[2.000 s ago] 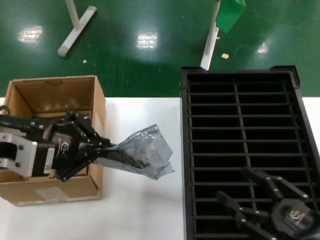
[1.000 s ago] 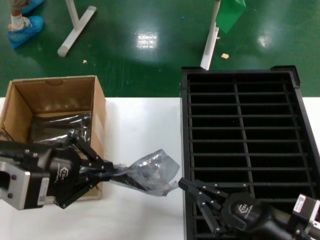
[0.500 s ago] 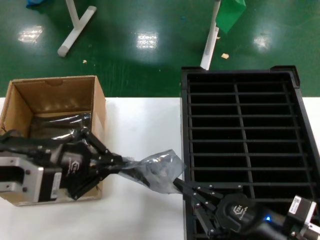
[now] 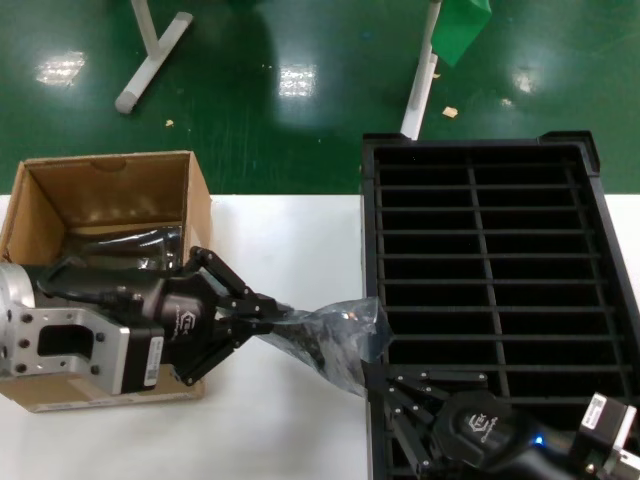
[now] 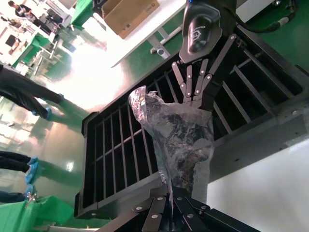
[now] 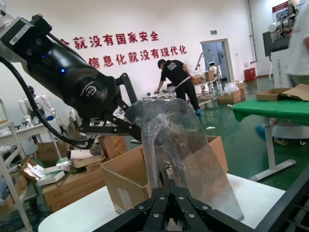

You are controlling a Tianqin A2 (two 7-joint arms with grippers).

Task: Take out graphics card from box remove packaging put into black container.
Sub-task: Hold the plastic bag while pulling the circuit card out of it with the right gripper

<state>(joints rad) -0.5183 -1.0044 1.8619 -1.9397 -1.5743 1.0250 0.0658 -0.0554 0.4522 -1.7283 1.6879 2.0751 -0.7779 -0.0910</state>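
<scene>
The packaging (image 4: 335, 338), with the graphics card (image 6: 170, 175) inside, is held between the box (image 4: 100, 210) and the black container (image 4: 490, 290). Both the left gripper (image 4: 262, 315) and right gripper (image 4: 385, 385) are clamped on its ends. Uneven pulling could tear the bag or drop the card.

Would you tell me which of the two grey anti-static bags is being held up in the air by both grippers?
The packaging stretched between the left gripper and right gripper, beside the black container. The other bag lies inside the box.
</scene>
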